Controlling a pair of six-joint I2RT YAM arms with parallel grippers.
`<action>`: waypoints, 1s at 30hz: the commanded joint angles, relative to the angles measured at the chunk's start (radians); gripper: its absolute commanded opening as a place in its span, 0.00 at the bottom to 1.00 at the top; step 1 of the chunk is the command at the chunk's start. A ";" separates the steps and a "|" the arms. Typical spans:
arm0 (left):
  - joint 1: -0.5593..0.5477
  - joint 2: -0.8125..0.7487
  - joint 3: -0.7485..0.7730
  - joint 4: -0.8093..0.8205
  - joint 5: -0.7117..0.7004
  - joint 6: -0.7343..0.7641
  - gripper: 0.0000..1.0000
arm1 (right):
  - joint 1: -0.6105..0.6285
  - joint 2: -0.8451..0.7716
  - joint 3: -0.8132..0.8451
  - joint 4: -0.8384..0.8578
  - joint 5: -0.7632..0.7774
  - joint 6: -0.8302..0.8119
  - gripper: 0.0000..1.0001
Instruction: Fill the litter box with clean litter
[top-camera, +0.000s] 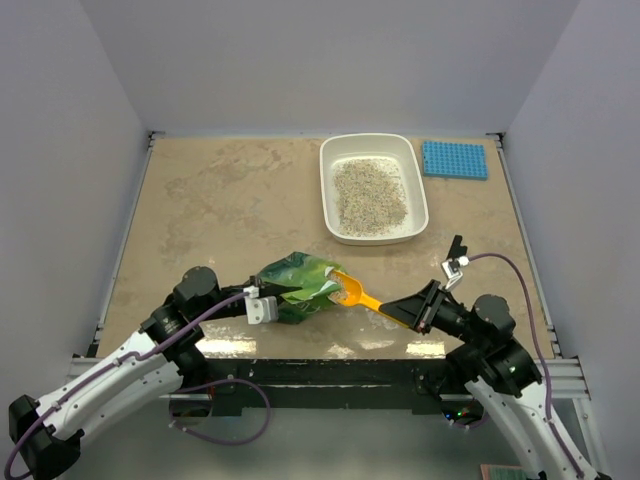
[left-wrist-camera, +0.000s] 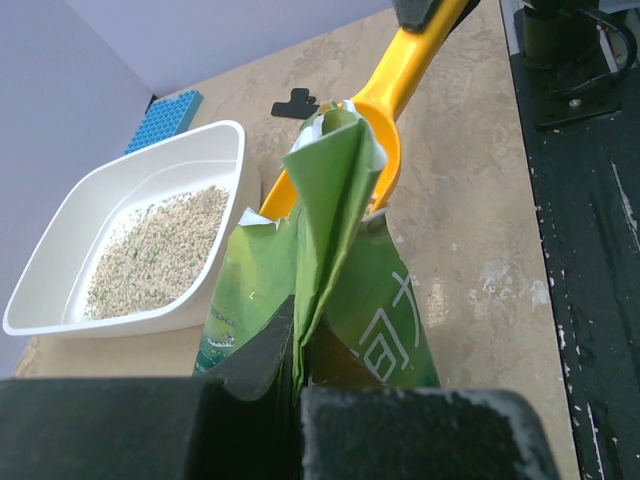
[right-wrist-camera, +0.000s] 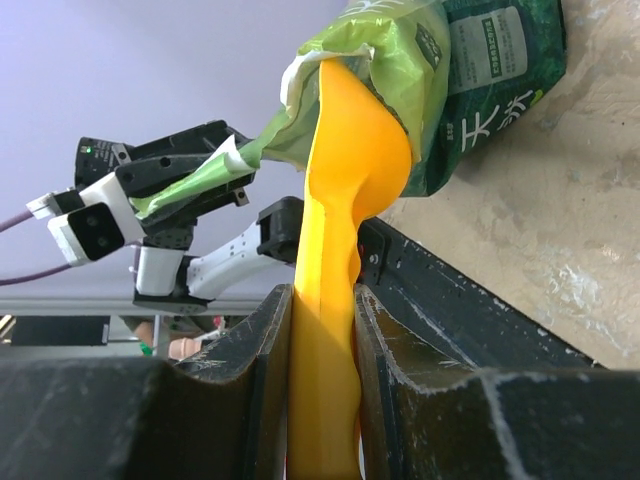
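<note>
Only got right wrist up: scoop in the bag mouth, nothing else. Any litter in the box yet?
Observer: Yes. The litter box holds a patch of clean litter down its middle, with bare white floor showing around it.
Operator: Where's the box from the scoop?
Observer: Straight beyond the scoop, farther from the arms and apart from the green bag.
</note>
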 joint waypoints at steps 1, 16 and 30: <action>-0.001 -0.026 0.025 0.096 -0.038 0.007 0.00 | -0.002 -0.049 0.078 -0.193 0.062 0.040 0.00; -0.001 -0.069 0.017 0.125 -0.069 -0.009 0.00 | -0.002 -0.071 0.217 -0.334 0.155 0.067 0.00; -0.001 -0.118 0.008 0.151 -0.191 -0.023 0.00 | -0.004 -0.011 0.333 -0.233 0.184 0.161 0.00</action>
